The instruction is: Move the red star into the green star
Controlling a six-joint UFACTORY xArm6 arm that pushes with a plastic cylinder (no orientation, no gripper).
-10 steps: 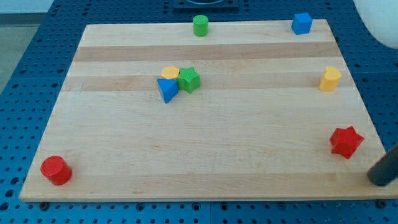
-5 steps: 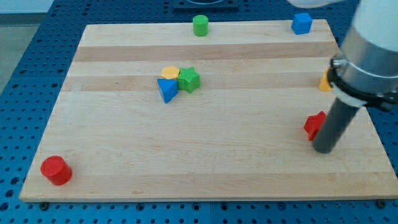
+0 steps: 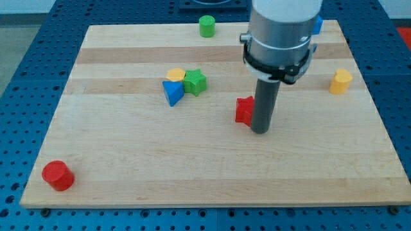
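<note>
Tip: my tip (image 3: 260, 131) rests on the wooden board (image 3: 192, 173), a little right of the board's middle; the rod rises straight up into the grey arm housing (image 3: 282, 32).
Hold: the rod has no jaws and grasps nothing; its left side is pressed against the red star.
Red star: the red star (image 3: 243, 111) sits just to the view's left of the rod, its right part hidden behind it.
Green star: the green star (image 3: 195, 82) lies to the view's left and slightly toward the top from the red star, apart from it with bare wood between.
Cluster: a yellow block (image 3: 175, 75) touches the green star on its left, and a blue triangular block (image 3: 172, 94) sits just below that, touching both.
Right side: a yellow block (image 3: 341, 81) stands near the right edge.
Top edge: a green cylinder (image 3: 207, 26) stands at the top; a blue block (image 3: 317, 24) peeks out from behind the arm housing.
Bottom left: a red cylinder (image 3: 58, 176) sits in the corner, well apart from everything.
</note>
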